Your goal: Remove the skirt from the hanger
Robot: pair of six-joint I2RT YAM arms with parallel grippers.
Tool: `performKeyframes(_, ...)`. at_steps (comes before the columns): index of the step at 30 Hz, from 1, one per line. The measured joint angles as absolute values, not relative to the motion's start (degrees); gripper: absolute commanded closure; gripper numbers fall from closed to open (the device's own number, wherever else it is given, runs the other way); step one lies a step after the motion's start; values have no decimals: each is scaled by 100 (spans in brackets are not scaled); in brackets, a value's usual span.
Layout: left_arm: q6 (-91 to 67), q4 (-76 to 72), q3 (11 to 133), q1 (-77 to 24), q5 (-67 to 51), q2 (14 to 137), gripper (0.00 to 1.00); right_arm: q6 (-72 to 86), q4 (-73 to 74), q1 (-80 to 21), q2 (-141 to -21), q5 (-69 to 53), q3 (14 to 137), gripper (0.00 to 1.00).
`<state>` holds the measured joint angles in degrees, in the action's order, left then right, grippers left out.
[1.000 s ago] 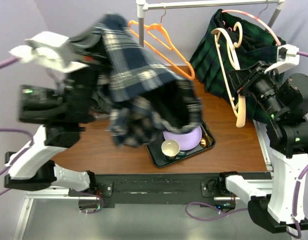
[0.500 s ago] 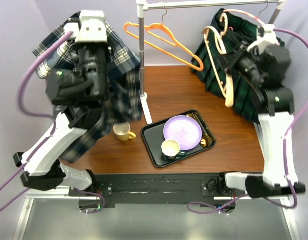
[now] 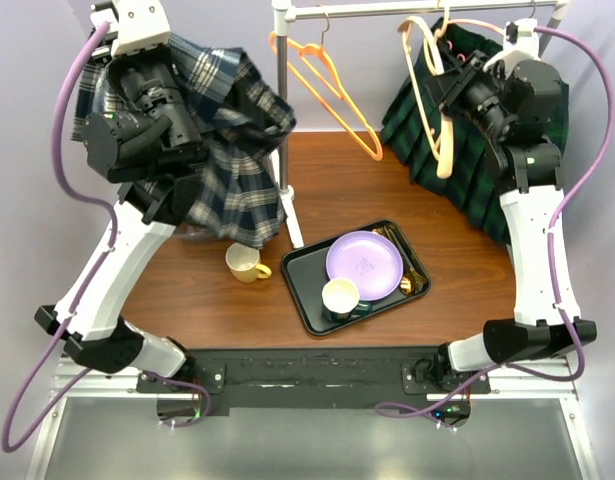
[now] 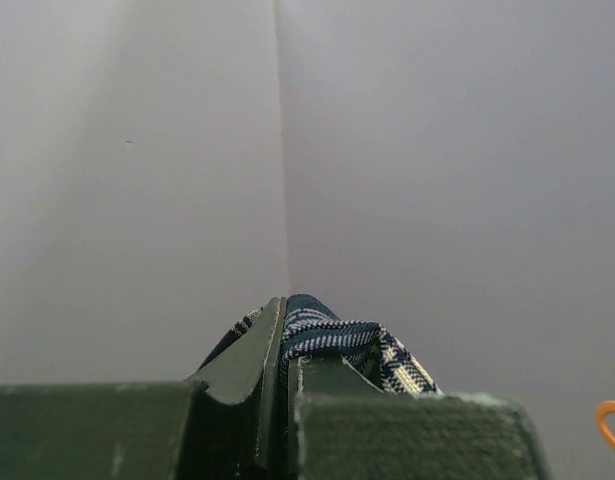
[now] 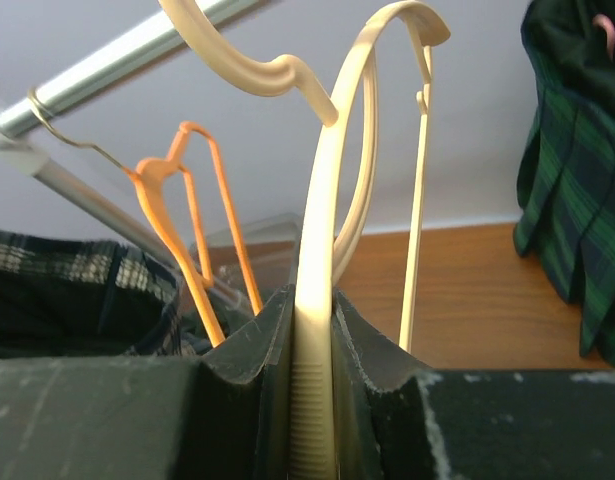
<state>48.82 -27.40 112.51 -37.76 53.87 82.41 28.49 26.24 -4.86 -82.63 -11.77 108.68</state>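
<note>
Skirt [image 3: 232, 170], blue and checked, hangs in loose, spread folds around the left gripper [image 4: 287, 335], which is pinched tight on the cloth, far left. The cream hanger [image 5: 322, 200] is well apart on the right, squeezed in the right gripper [image 5: 314, 310].
</note>
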Motion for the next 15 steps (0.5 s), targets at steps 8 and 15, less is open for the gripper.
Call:
performKeyframes(8,4864,-2899,11262,-3264,5592,8385,100,2886,2438,-486,-8921,-1208,11609,100)
performKeyframes(15,4910,-3033,11603,-2915,5638,8604,100,2908,2641,-486,-9509,-1216,11778,95)
